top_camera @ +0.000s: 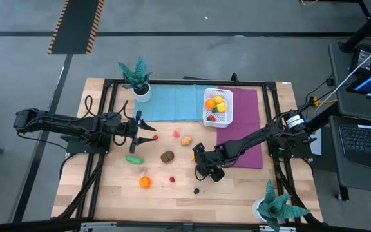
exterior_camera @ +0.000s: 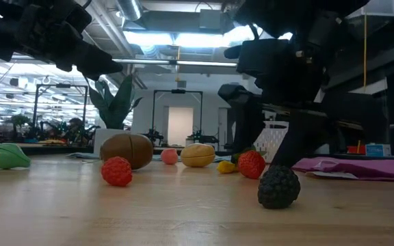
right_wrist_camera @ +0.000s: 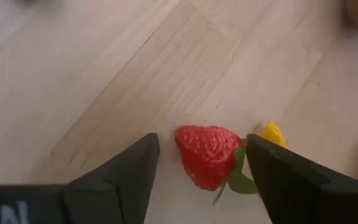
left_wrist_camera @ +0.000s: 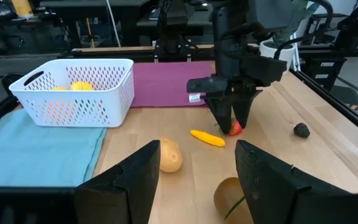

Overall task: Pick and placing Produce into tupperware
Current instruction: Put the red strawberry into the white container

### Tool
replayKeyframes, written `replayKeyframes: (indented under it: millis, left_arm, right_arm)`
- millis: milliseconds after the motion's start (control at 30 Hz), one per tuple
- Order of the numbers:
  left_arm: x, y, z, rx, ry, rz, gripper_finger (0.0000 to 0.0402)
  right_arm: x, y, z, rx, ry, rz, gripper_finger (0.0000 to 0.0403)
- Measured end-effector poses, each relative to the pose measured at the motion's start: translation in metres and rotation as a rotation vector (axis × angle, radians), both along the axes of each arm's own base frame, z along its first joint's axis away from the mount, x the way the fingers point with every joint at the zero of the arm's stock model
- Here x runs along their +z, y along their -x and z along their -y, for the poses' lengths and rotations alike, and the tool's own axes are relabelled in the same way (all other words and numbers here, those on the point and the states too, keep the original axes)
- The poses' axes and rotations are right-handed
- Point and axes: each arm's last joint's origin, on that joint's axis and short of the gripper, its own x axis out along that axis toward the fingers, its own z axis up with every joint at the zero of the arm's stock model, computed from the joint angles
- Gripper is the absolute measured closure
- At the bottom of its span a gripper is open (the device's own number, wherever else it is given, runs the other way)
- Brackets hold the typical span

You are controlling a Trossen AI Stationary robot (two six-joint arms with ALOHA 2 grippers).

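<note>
Straddling the strawberry (right_wrist_camera: 208, 155), the right gripper (right_wrist_camera: 199, 163) is held low over the wooden table (top_camera: 172, 193) with its jaws apart on either side of the fruit. A clean grip is best obtained by centring on the red body, clear of the yellow piece (right_wrist_camera: 271, 133) lying just beside it. The white perforated basket (top_camera: 218, 107), set where the blue and purple mats meet, already holds orange, yellow and red pieces. The left gripper (left_wrist_camera: 194, 180) waits near the potato (left_wrist_camera: 169, 155), jaws apart and empty.
</note>
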Motion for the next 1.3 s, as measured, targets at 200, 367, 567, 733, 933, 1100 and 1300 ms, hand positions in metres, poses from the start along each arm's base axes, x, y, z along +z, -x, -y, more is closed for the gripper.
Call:
replayKeyframes:
  millis: [200,367,567,733,933,1100,1300]
  left_arm:
    - [0.0000,0.0000,0.0000,0.000,0.000,0.000,0.0202]
    - [0.0000,0.0000,0.0000,0.000,0.000,0.000,0.0202]
    - [0.0000,0.0000,0.0000,0.000,0.000,0.000,0.0202]
    - [0.0000,0.0000,0.0000,0.000,0.000,0.000,0.0201]
    - [0.0000,0.0000,0.0000,-0.001,-0.003,0.000,0.0201]
    - [0.0000,0.0000,0.0000,0.000,-0.002,0.000,0.0201]
    - [0.0000,0.0000,0.0000,0.000,-0.001,0.000,0.0201]
  right_arm:
    - [-0.0008,-0.0013,0.0056,0.005,-0.048,-0.018,0.0187]
    - [-0.0010,-0.0016,0.0070,0.002,-0.051,-0.020,0.0202]
    - [-0.0013,-0.0014,0.0068,0.001,-0.051,-0.021,0.0220]
    - [-0.0015,-0.0022,0.0092,-0.109,-0.107,-0.028,0.0245]
    - [-0.0011,-0.0042,0.0094,-0.166,-0.132,-0.011,0.0247]
    - [-0.0009,-0.0060,0.0091,-0.169,-0.141,0.010,0.0240]
    - [0.0006,-0.0083,0.0089,-0.215,-0.174,0.033,0.0260]
